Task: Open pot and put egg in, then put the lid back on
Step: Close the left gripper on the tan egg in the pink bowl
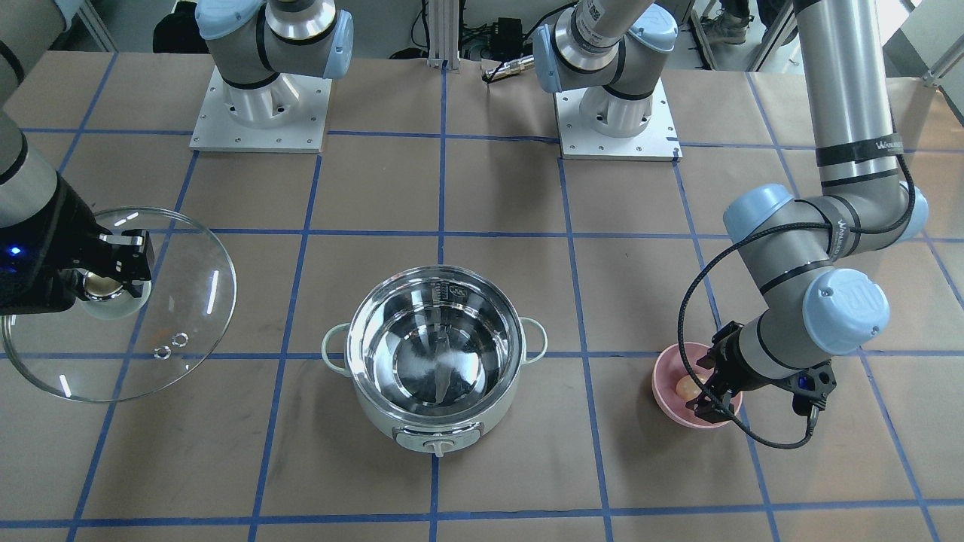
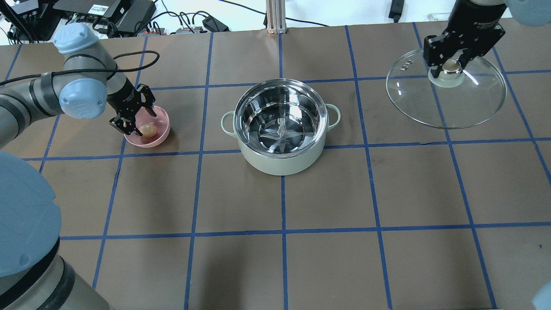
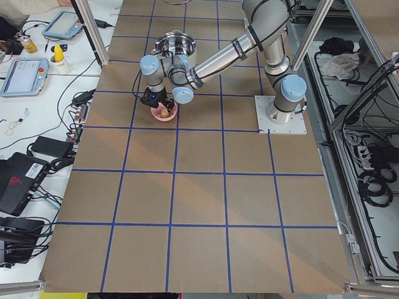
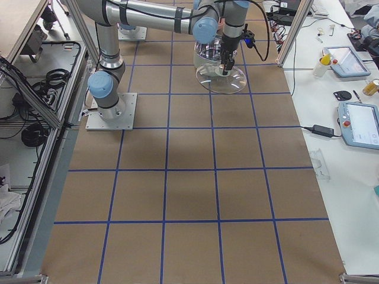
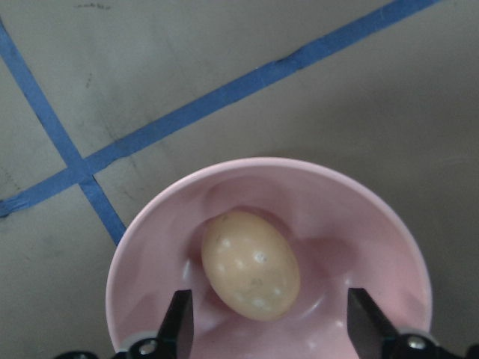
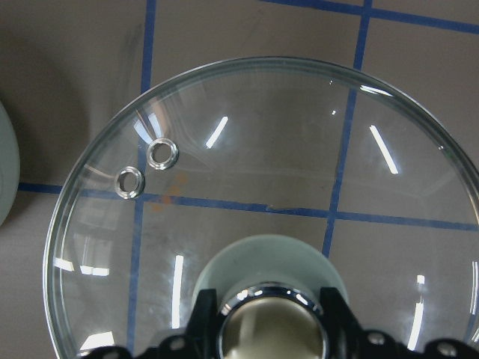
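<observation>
The pot [image 1: 376, 410] stands open at the table's middle, its steel inside bare; it also shows in the overhead view [image 2: 280, 162]. The egg [image 5: 251, 263] lies in a small pink bowl [image 5: 359, 209], seen from overhead too [image 2: 148, 129]. My left gripper [image 2: 141, 122] is open, its fingers lowered into the bowl on either side of the egg, not closed on it. My right gripper [image 2: 450, 64] is shut on the knob of the glass lid [image 2: 447, 103] and holds the lid level well above the table, far to the pot's right. The lid fills the right wrist view [image 6: 262, 164].
The brown paper table top [image 2: 327, 193] carries a blue tape grid. Both arm bases [image 1: 260, 113] stand on plates at the robot's side. The pot's control knob [image 1: 439, 446] faces away from the robot. Monitors and cables lie beyond the table's edges.
</observation>
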Controlling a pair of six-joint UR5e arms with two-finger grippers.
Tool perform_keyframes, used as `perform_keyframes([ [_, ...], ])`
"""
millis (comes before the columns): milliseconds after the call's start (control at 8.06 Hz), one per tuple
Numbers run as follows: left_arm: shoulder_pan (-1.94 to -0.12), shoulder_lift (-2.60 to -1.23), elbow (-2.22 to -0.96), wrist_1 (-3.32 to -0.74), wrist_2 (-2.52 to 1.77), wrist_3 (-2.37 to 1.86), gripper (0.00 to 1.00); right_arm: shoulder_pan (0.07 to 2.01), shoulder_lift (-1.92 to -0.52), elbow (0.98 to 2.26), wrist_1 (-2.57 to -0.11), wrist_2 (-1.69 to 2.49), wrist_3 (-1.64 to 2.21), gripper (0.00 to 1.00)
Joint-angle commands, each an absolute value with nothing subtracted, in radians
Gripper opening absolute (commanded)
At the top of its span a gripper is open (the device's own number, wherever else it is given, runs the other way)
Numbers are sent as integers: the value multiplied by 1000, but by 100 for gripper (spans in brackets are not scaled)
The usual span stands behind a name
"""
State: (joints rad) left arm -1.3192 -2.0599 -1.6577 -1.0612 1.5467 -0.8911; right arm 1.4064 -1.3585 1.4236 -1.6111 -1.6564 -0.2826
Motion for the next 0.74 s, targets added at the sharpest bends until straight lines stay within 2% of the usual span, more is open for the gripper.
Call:
perform_keyframes([
  [0, -1319, -2062, -1658, -1060, 1551, -893, 76, 1396, -1359, 1431, -1612, -1654, -296, 3],
  [620, -1319, -2092, -1658, -1058, 1552, -897, 78, 1393, -1359, 1433, -1612, -1654, -299, 1],
])
